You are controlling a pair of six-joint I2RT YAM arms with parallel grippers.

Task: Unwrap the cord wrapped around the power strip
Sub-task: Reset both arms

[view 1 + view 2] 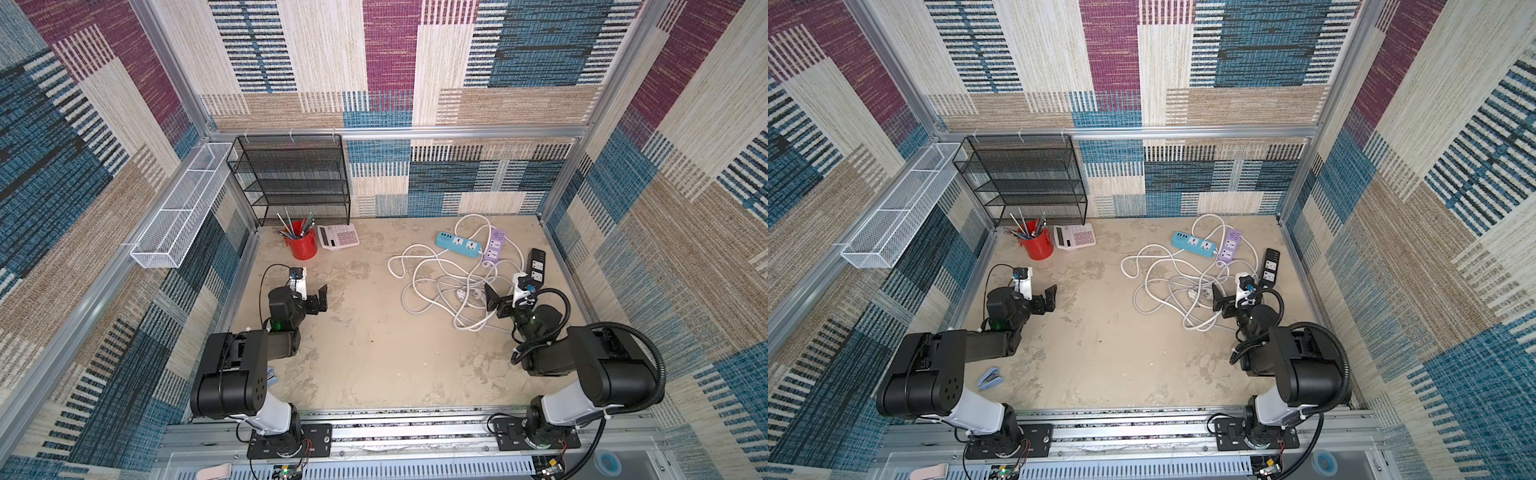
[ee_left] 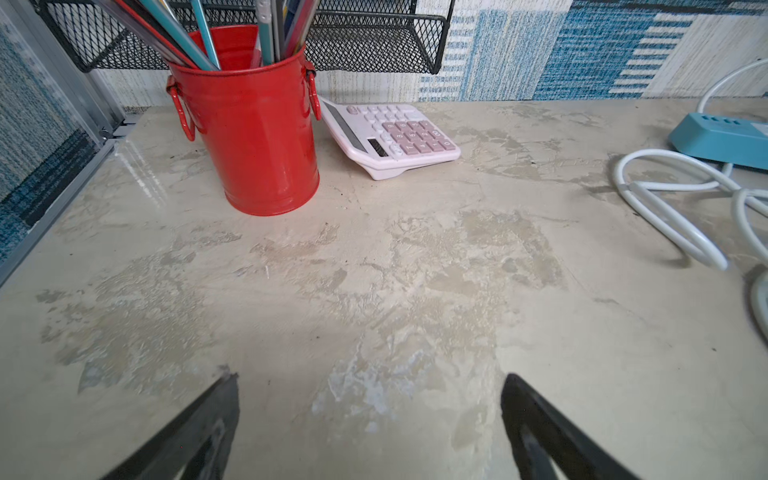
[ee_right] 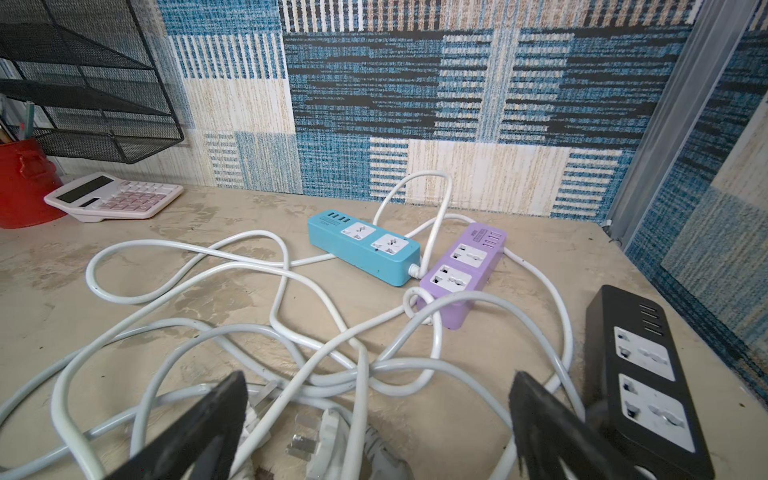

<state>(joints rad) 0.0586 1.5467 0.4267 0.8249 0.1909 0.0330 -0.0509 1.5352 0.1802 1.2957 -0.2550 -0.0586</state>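
Right of centre in both top views, 3 power strips lie on the counter (image 1: pixel 374 353): a blue power strip (image 1: pixel 458 244), a purple power strip (image 1: pixel 493 248) just beside its end, and a black power strip (image 1: pixel 537 266) nearest the right wall, with their white cords (image 3: pixel 365 368) spread below them in loose, tangled loops; whether any cord winds around a strip is unclear. The right end effector (image 3: pixel 379 376) hangs over that tangle with jaws wide apart and nothing between them, while at centre left the left end effector (image 2: pixel 370 380), equally wide and empty, sits over bare counter below a red pen cup (image 1: pixel 302 246) and a pink calculator (image 1: pixel 337 237).
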